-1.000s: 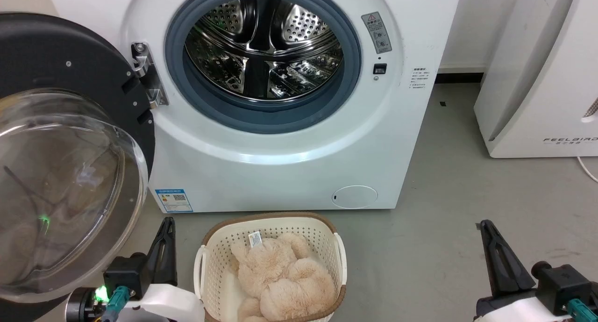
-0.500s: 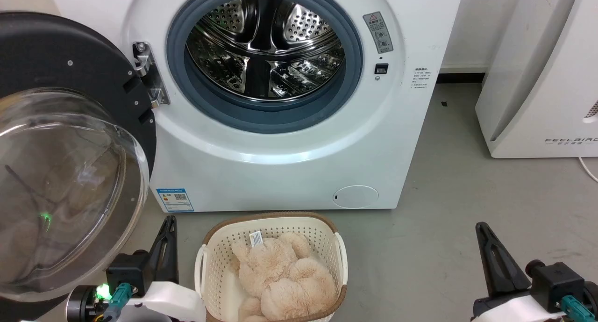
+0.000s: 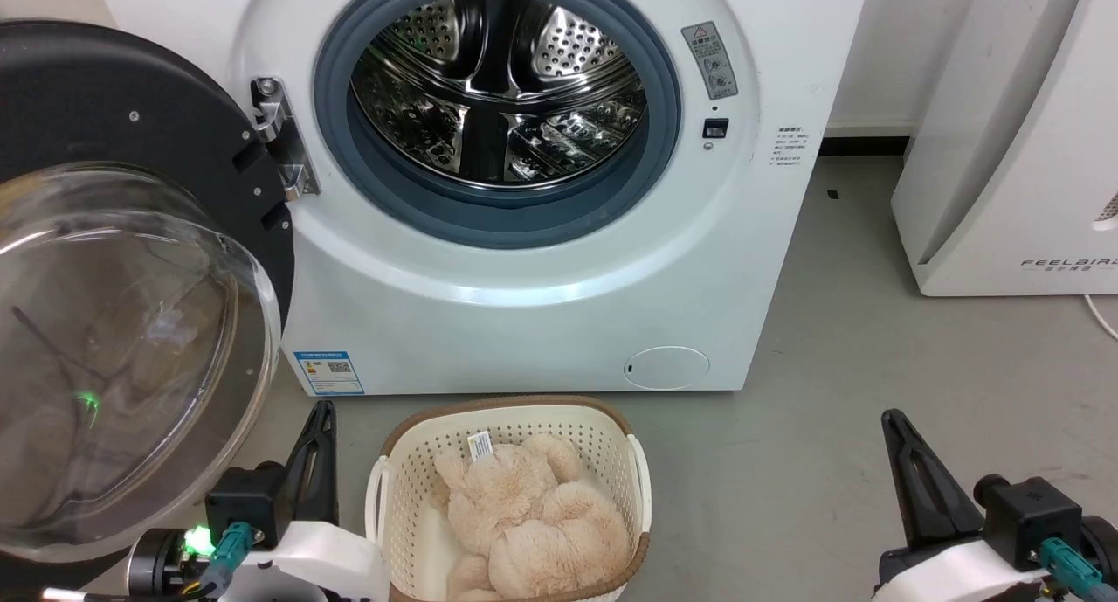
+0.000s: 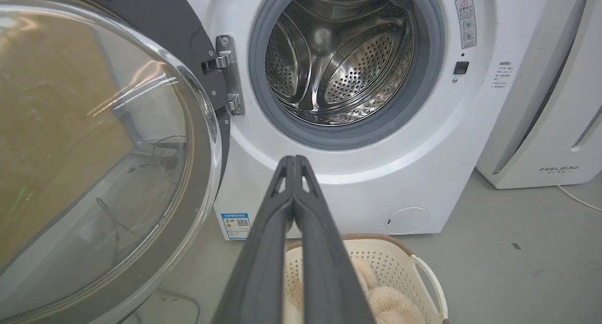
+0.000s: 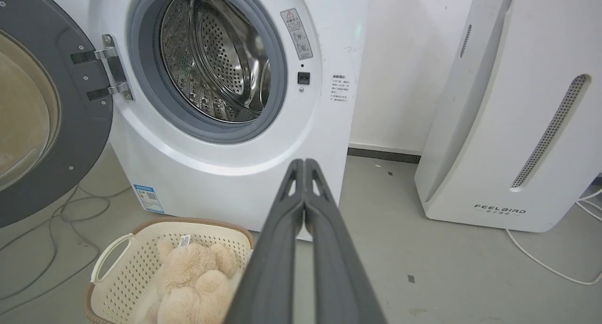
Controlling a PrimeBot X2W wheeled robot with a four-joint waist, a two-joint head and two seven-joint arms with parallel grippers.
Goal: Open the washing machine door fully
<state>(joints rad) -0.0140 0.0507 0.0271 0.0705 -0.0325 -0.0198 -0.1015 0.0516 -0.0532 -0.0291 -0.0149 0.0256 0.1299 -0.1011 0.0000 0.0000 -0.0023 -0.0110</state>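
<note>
Head view: grey floor (image 3: pixel 838 366) is lying open rightward, washing machine door (image 3: pixel 105 86) hanging wide, left tool (image 4: pixel 294 160) and right tool (image 5: pixel 304 163) sitting closed, empty.

head view looks down from close above at the washing machine (image 3: pixel 541 314), while both wrist views face it from lower, each sharing its drum (image 3: pixel 498 86) and the basket (image 3: pixel 397 488).

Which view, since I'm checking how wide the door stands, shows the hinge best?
The right wrist view: the hinge shows whole, both metal arms reaching the door. The head view and left wrist view show its plate, the arms less plainly.
</note>
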